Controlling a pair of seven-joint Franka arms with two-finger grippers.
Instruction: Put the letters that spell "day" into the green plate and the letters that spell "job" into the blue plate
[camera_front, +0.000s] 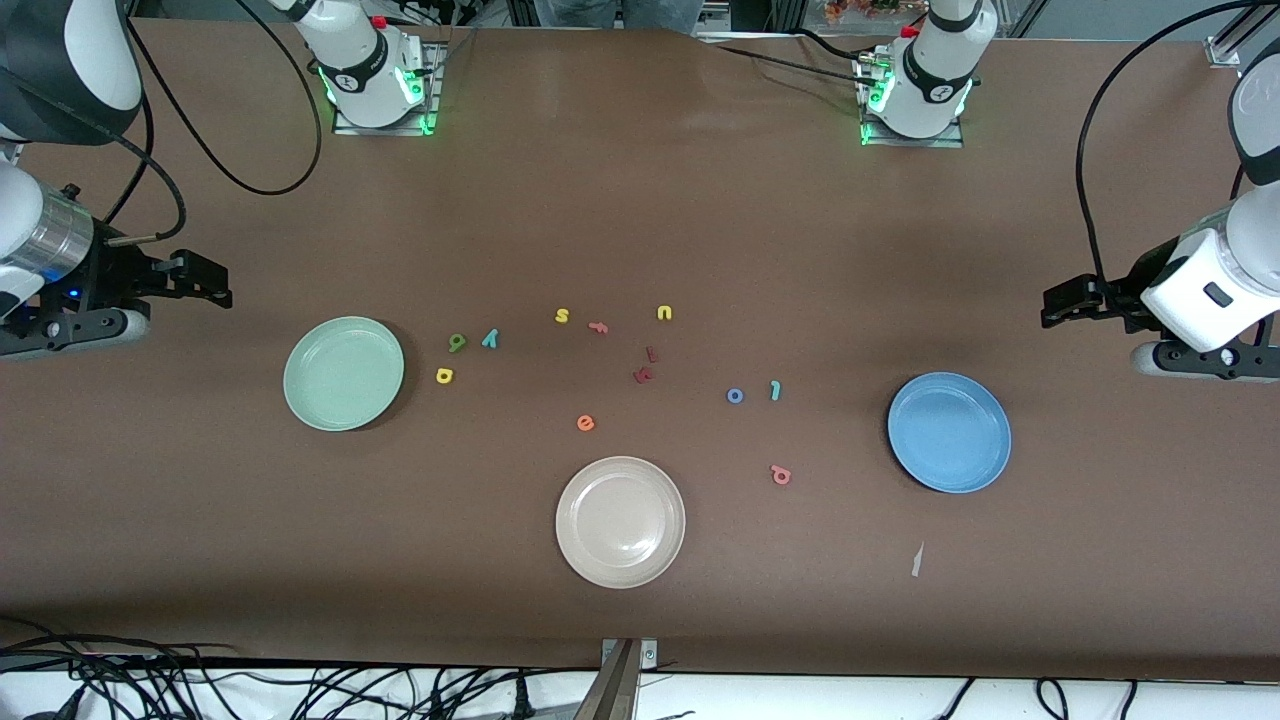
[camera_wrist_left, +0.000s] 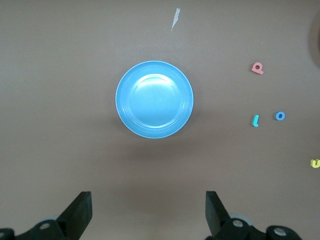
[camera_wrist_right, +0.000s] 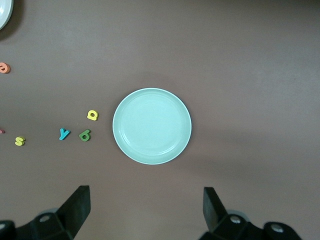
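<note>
Beige plate (camera_front: 620, 521) bottom center, empty. Green plate (camera_front: 343, 373) center-left, blue plate (camera_front: 949, 432) center-right, letters scattered between. Left gripper (camera_front: 1062, 301) and right gripper (camera_front: 205, 280) wait at frame edges, fingers apart.

Even, bright overhead light is seen; soft shadows are cast right of the green plate and left of the blue plate. Mild glare is noted on the blue plate (camera_wrist_left: 154, 99). Focus is sharp.

A matte brown table (camera_front: 640, 200) fills nearly the whole front view, evenly lit with a faint sheen near 12 o'clock. Along the edge at 6 o'clock runs a white strip (camera_front: 850, 700) strewn with black cables (camera_front: 300, 690).
</note>
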